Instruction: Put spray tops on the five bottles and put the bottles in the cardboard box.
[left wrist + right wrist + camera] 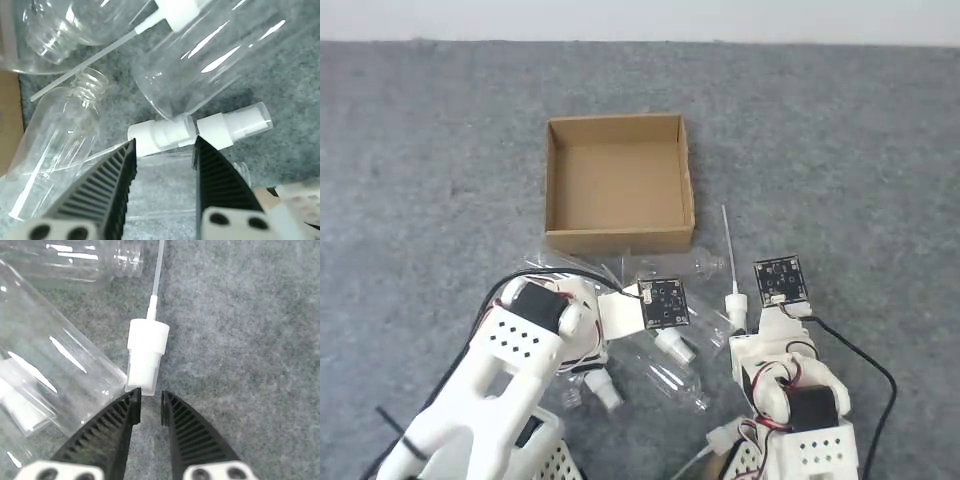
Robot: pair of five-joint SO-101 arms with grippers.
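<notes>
The left gripper is released: its two black fingers stand wide apart and hold nothing. Just in front of the fingertips a white spray top lies crosswise on the grey table, so near that I cannot tell whether it touches them. Directly beyond it a big clear bottle lies on its side. To one side of this gripper lies an open bottle with a bare neck that points away from the gripper. Farther ahead there is a third bottle, also with a bare neck, and a thin white tube runs between these two. The right gripper is nearly shut: its fingers are parted only by a narrow gap, and nothing is in the gap. Straight ahead of its tips lies a second spray top, with its long tube pointing away from the gripper; its near end sits just at the tip of one finger. Close beside this top a lying bottle rests on the table. In the high view the cardboard box stands beyond both grippers with its open side up, and the bottles lie between the grippers and the box.
</notes>
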